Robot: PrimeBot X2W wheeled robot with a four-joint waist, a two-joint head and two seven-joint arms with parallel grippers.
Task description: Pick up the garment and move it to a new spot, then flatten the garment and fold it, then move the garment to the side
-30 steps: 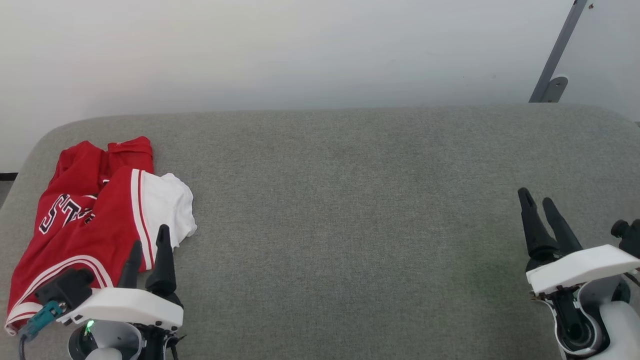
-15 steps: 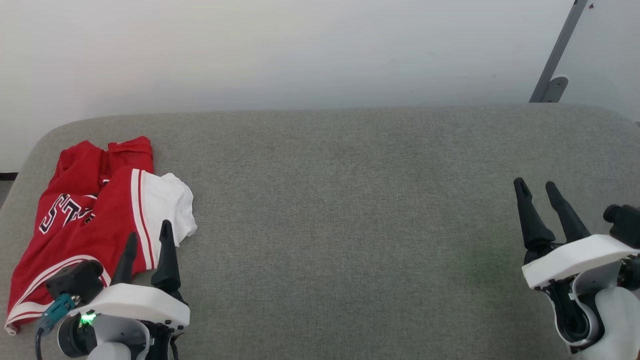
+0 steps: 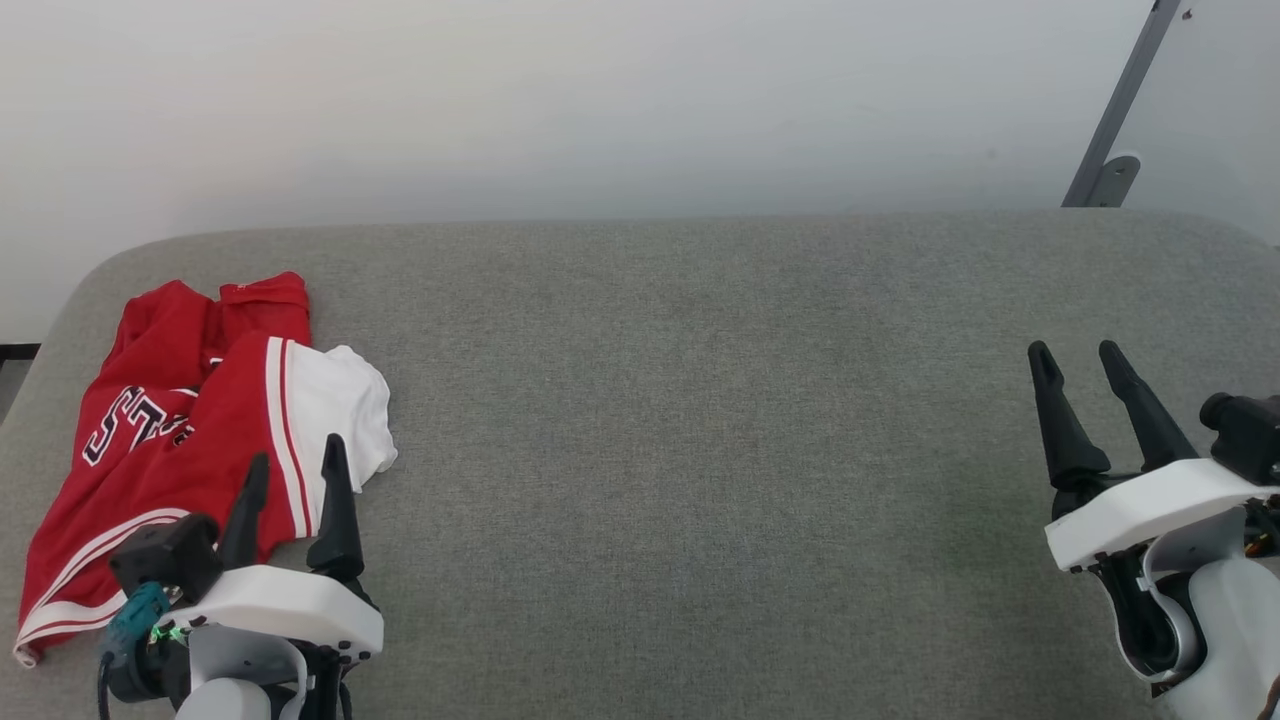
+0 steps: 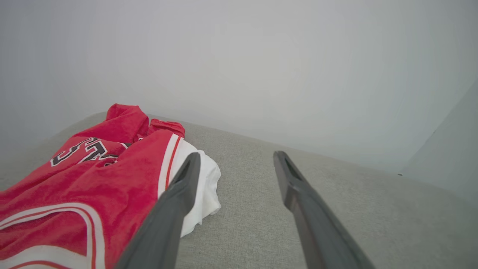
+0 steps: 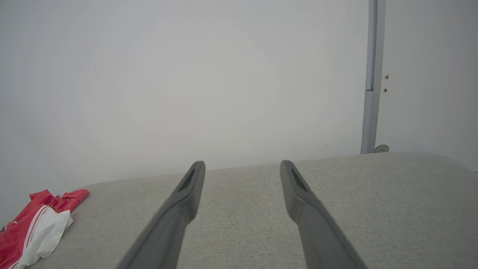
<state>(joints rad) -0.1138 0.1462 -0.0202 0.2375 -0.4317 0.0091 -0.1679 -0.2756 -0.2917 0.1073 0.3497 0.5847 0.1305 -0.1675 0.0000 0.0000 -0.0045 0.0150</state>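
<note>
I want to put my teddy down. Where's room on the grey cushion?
The grey fabric surface is bare from the crumpled red-and-white jersey shirt across to the right gripper. The left end is crowded: shirt and left gripper.

Desk (image 3: 680, 450): grey woven fabric top, rounded far corners. Wall (image 3: 600, 100): plain, pale, directly behind the desk. Metal strut (image 3: 1125, 100): grey, narrow, against the wall at far right, ending in a round foot (image 3: 1112, 175).
</note>
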